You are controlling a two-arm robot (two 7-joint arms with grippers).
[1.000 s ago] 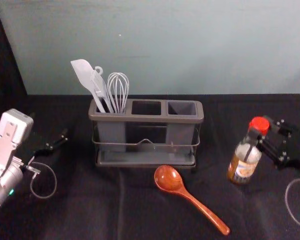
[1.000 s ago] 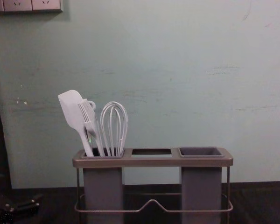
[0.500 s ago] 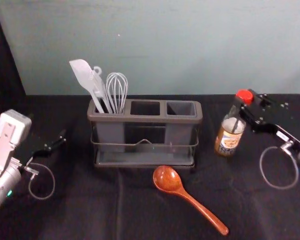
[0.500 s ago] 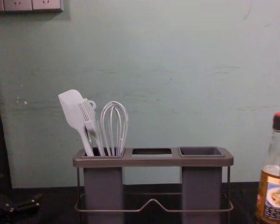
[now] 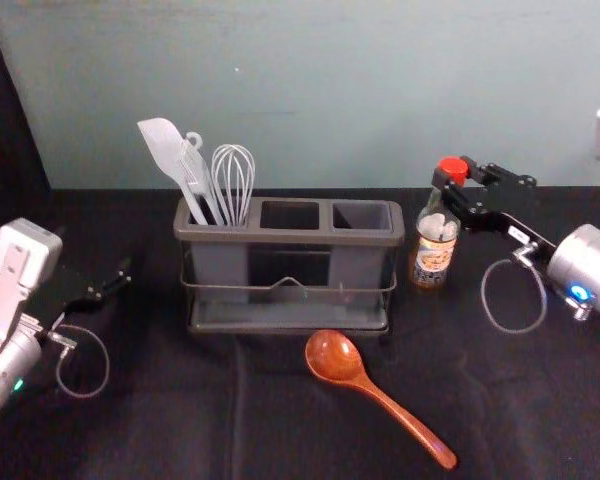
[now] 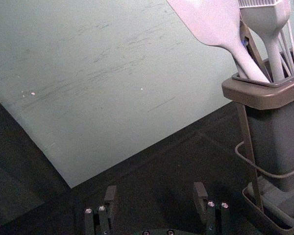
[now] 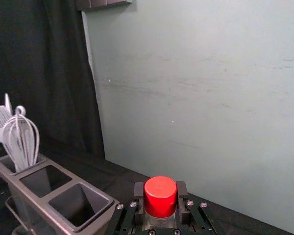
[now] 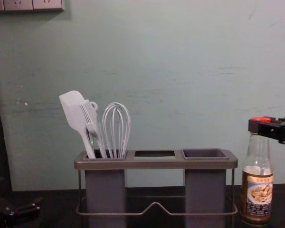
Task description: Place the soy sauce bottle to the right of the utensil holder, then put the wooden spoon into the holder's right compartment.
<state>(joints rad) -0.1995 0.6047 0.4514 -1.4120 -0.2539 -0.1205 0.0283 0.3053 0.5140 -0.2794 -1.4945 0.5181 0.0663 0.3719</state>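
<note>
My right gripper (image 5: 454,184) is shut on the red-capped neck of the soy sauce bottle (image 5: 433,250), which is held upright just right of the utensil holder (image 5: 290,237). The right wrist view has the red cap (image 7: 160,197) between the fingertips of the right gripper (image 7: 160,199). In the chest view the bottle (image 8: 257,194) is beside the holder's right end, with a narrow gap. The wooden spoon (image 5: 364,384) lies on the table in front of the holder, bowl toward it. My left gripper (image 5: 123,280) is parked at the left; in its wrist view the left gripper (image 6: 154,198) is open and empty.
A white spatula (image 5: 170,160), a brush and a whisk (image 5: 234,183) stand in the holder's left compartment. The middle and right compartments are empty. Black cloth (image 5: 230,420) covers the table, and a pale wall (image 5: 330,90) rises behind.
The right gripper has carried the bottle leftward and back, from farther right to beside the holder, and the bottle has come into the chest view. The left arm and spoon have stayed still.
</note>
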